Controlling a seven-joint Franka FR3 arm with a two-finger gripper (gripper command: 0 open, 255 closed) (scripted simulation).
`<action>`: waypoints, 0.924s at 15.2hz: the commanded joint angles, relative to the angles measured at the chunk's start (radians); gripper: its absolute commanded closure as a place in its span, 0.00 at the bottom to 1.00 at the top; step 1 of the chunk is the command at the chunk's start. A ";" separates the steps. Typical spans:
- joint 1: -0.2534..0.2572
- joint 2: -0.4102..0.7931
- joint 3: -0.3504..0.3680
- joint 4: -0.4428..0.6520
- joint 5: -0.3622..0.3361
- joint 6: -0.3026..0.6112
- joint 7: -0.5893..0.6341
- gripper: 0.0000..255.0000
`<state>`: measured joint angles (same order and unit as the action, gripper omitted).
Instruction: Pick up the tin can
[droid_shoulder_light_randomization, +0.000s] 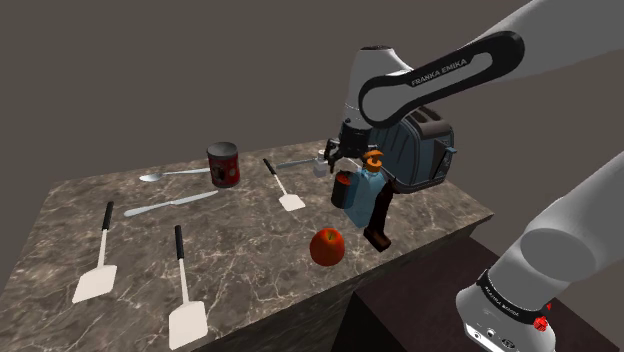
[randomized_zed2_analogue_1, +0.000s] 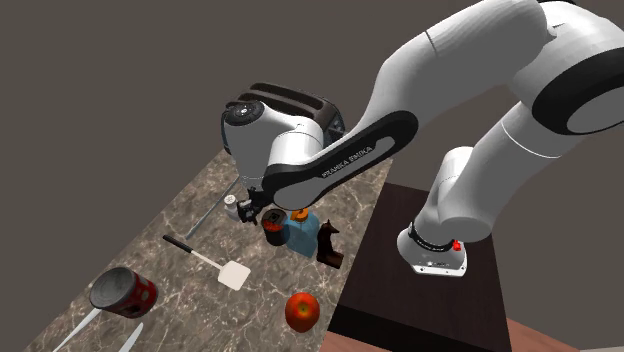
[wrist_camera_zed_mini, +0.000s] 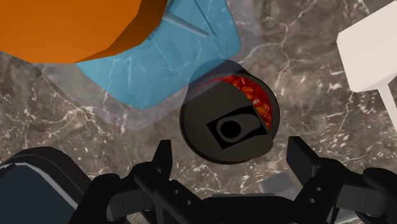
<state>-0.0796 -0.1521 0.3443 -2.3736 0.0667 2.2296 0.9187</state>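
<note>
A small tin can (wrist_camera_zed_mini: 229, 121) with a dark lid, a pull tab and a red label stands on the marble counter just ahead of my gripper (wrist_camera_zed_mini: 232, 156). The fingers are open and wider than the can, and neither touches it. In the shoulder view my gripper (droid_shoulder_light_randomization: 338, 165) hangs right above this can (droid_shoulder_light_randomization: 343, 188). The second exterior view shows the gripper (randomized_zed2_analogue_1: 252, 211) over the same can (randomized_zed2_analogue_1: 272, 226). A larger red can (droid_shoulder_light_randomization: 223, 163) stands farther toward the shoulder view's left.
A blue bottle (droid_shoulder_light_randomization: 364, 196) with an orange cap (wrist_camera_zed_mini: 70, 25) stands right beside the small can. A dark toaster (droid_shoulder_light_randomization: 420, 150) is behind it and an apple (droid_shoulder_light_randomization: 327, 246) near the counter's front edge. Three white spatulas (droid_shoulder_light_randomization: 98, 270), a spoon (droid_shoulder_light_randomization: 165, 175) and a knife (droid_shoulder_light_randomization: 170, 205) lie around.
</note>
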 joint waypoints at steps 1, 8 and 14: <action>0.000 0.006 0.001 -0.006 -0.002 0.012 0.002 0.00; 0.000 0.003 0.000 -0.007 -0.001 0.010 0.000 1.00; 0.001 -0.017 -0.002 0.015 0.005 -0.030 -0.004 1.00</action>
<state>-0.0792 -0.1603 0.3432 -2.3653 0.0691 2.2139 0.9173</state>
